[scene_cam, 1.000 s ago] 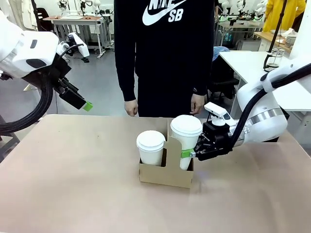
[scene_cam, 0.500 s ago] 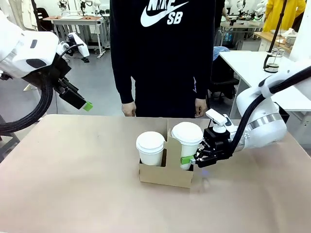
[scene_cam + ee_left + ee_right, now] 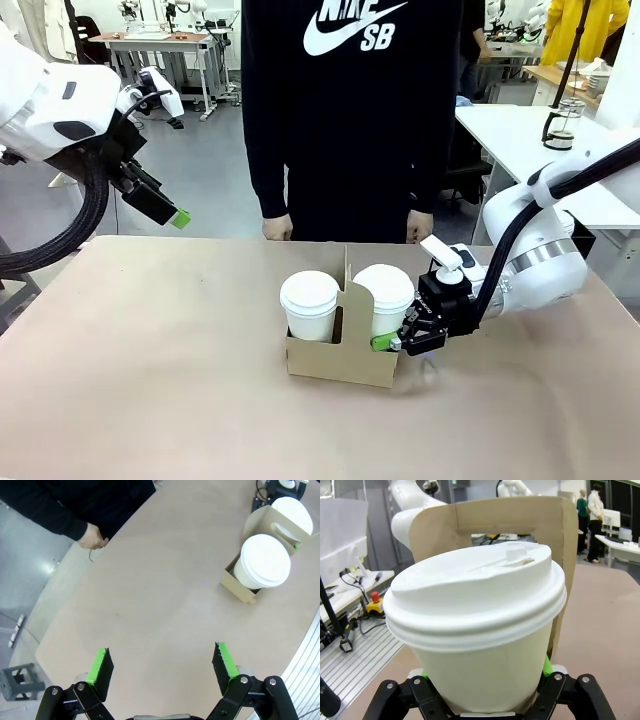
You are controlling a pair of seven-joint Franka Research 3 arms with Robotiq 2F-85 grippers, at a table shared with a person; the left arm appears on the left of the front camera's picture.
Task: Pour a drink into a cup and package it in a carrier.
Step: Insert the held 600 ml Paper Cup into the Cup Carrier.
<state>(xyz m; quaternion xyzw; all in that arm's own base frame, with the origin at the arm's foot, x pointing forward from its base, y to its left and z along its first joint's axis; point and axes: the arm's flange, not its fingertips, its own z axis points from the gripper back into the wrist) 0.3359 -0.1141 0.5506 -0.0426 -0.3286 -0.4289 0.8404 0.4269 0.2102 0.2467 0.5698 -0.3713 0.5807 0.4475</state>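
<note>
From the front, the carrier (image 3: 343, 352) sits near the middle of the table (image 3: 150, 380), a little toward the right edge, with a second lidded cup (image 3: 310, 305) in its left hole. The right gripper (image 3: 392, 342) reaches in from the right side with the cup (image 3: 384, 300) between its green pads, low in the right hole beside the handle panel; whether the pads are pressing on it or just letting go I cannot tell. The person (image 3: 345, 110) stands at the far edge, hands hanging. The left gripper (image 3: 165, 210) hangs above the far left corner, jaws spread and empty. In the left wrist view, its fingers (image 3: 221, 659) stand wide apart over bare table, the carrier well off toward the upper right. In the right wrist view, the cup's wall sits between the fingers (image 3: 546, 666), the handle panel just behind it. I judge this the seating step; next comes a clear release and a straight retreat without tipping the carrier.
</note>
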